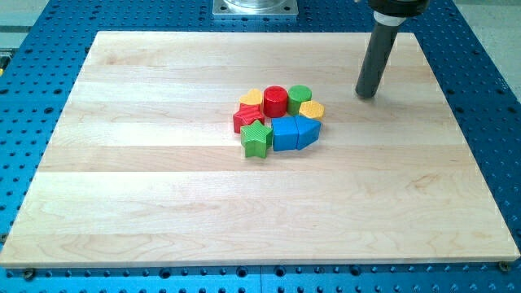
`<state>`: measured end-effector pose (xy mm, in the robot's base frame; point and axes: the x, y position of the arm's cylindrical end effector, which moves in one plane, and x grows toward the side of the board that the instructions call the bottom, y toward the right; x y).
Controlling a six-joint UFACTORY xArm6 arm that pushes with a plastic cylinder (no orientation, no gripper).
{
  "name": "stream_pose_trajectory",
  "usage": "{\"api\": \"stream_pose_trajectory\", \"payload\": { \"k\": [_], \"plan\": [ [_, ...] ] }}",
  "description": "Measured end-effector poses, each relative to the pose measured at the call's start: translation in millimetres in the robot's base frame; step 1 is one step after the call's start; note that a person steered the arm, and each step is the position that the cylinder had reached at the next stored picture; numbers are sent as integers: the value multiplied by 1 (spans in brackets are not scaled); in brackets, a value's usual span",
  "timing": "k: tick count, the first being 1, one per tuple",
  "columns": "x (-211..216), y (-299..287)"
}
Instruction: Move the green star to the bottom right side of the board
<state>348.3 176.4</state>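
The green star (256, 138) lies near the middle of the wooden board (163, 212), at the lower left of a tight cluster of blocks. A blue cube (285, 133) touches it on its right, and a red star-like block (245, 116) sits just above it. My tip (367, 94) rests on the board at the upper right, well to the right of and above the cluster, about 135 px from the green star. It touches no block.
The cluster also holds a red cylinder (275, 100), a green cylinder (299, 97), two yellow blocks (251, 98) (311, 110) and a blue triangular block (308, 130). Blue perforated table (32, 98) surrounds the board.
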Motion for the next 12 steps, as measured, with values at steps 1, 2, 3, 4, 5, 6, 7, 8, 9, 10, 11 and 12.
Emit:
{"api": "stream_pose_trajectory", "payload": {
  "k": [1,2,3,4,5,6,7,8,9,10,11,12],
  "plan": [
    [6,-6],
    [59,-18],
    [99,-72],
    [122,-202],
    [143,-255],
    [157,-223],
    [234,-271],
    [208,-395],
    [176,-363],
    [158,-248],
    [144,-193],
    [108,-178]
  ]
}}
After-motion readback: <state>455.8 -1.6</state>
